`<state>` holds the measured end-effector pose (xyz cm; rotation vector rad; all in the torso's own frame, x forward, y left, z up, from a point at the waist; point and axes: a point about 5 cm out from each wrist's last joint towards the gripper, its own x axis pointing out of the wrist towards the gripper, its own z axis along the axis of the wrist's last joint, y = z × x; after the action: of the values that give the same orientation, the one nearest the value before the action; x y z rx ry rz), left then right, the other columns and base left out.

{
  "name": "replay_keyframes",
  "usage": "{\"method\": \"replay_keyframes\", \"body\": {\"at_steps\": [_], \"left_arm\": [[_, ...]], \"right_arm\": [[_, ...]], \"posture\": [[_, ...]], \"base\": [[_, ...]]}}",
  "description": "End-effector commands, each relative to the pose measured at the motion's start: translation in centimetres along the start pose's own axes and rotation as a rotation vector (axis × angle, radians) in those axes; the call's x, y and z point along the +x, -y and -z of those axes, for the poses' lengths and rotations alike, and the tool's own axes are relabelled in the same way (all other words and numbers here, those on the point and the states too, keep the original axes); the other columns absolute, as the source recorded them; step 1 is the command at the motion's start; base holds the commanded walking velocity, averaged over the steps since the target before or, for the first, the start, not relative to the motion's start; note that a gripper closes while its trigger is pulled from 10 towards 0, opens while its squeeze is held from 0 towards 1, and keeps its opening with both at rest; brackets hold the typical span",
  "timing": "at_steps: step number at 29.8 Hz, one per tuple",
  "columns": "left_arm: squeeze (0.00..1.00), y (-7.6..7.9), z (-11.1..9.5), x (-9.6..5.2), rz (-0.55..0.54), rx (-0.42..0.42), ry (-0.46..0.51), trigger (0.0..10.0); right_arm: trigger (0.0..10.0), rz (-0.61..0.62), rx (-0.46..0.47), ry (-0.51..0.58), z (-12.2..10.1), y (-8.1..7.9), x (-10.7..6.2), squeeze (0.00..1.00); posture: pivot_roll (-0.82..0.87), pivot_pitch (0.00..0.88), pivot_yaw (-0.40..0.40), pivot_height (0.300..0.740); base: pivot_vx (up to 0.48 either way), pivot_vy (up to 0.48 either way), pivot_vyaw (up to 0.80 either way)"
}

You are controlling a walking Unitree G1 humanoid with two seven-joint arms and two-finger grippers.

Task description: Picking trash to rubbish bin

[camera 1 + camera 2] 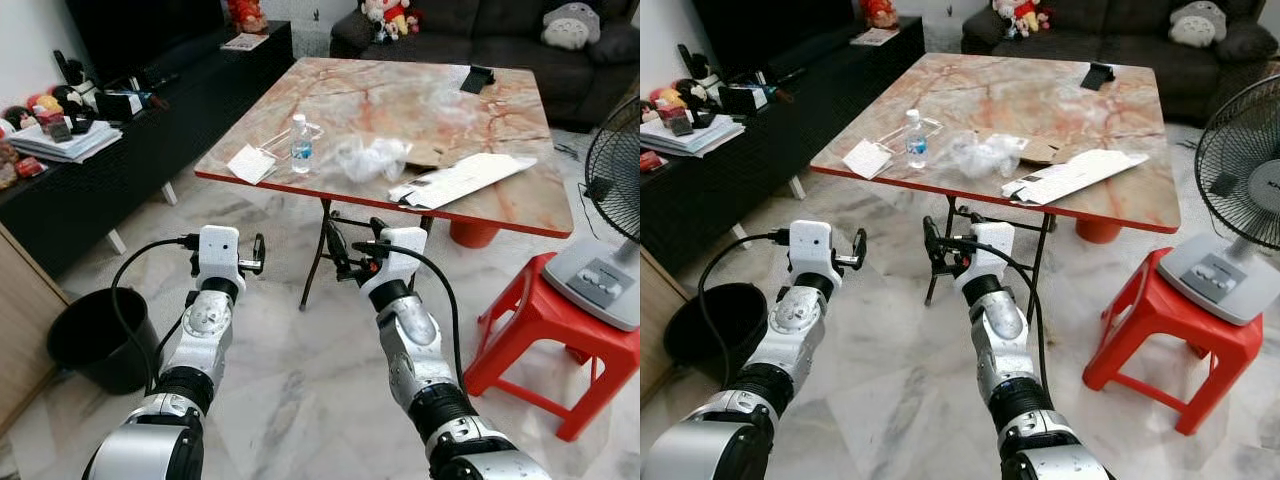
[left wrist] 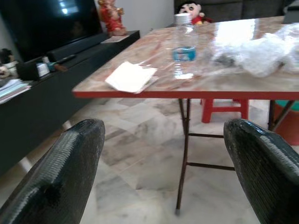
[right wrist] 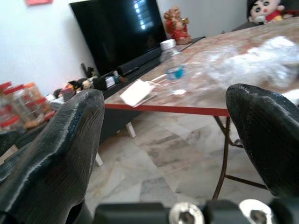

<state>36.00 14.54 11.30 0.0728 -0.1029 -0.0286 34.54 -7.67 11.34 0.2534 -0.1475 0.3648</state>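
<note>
On the marble table ahead stand a small clear water bottle with a blue label, a crumpled clear plastic bag and a white folded napkin near the front left edge. The bottle, the bag and the napkin also appear in the left wrist view. A black round rubbish bin sits on the floor at my left. Both arms are raised in front of the table's front edge. My left gripper and right gripper are open and hold nothing.
White papers and a brown card piece lie at the table's front right, a black phone at the back. A red stool and a fan stand right. A black TV cabinet runs along the left.
</note>
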Motion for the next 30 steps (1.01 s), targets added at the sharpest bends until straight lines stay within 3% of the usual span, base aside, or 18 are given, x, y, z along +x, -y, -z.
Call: {"method": "replay_keyframes", "body": {"at_steps": [1,15,28,29,30], "left_arm": [[0.00,0.39,-0.34,0.16,0.008,-0.011,0.014,10.0],[0.00,0.27,-0.48,0.26,0.003,-0.017,0.018,10.0],[0.00,0.02,-0.43,0.16,-0.004,-0.013,0.019,10.0],[0.00,-0.02,-0.45,0.18,-0.004,-0.012,0.019,10.0],[0.00,-0.02,-0.45,0.18,-0.004,-0.012,0.019,10.0]], "right_arm": [[10.0,0.006,0.004,0.003,-0.24,0.19,0.21,0.00],[10.0,-0.007,-0.029,0.016,-0.49,-0.14,0.26,0.00],[10.0,0.001,-0.001,0.006,-0.26,-0.23,0.23,0.00],[10.0,0.004,0.006,0.009,-0.31,-0.22,0.27,0.56],[10.0,0.004,0.006,0.009,-0.31,-0.22,0.27,0.56]], "posture": [[-0.03,0.000,0.042,0.740],[-0.04,0.000,0.041,0.740],[-0.02,0.000,0.037,0.740],[-0.02,0.000,0.039,0.740],[-0.02,0.000,0.039,0.740]], "base": [[0.401,0.000,0.00],[0.400,0.000,0.08],[0.400,0.000,0.10],[0.401,0.000,0.00],[0.401,0.000,0.00]]}}
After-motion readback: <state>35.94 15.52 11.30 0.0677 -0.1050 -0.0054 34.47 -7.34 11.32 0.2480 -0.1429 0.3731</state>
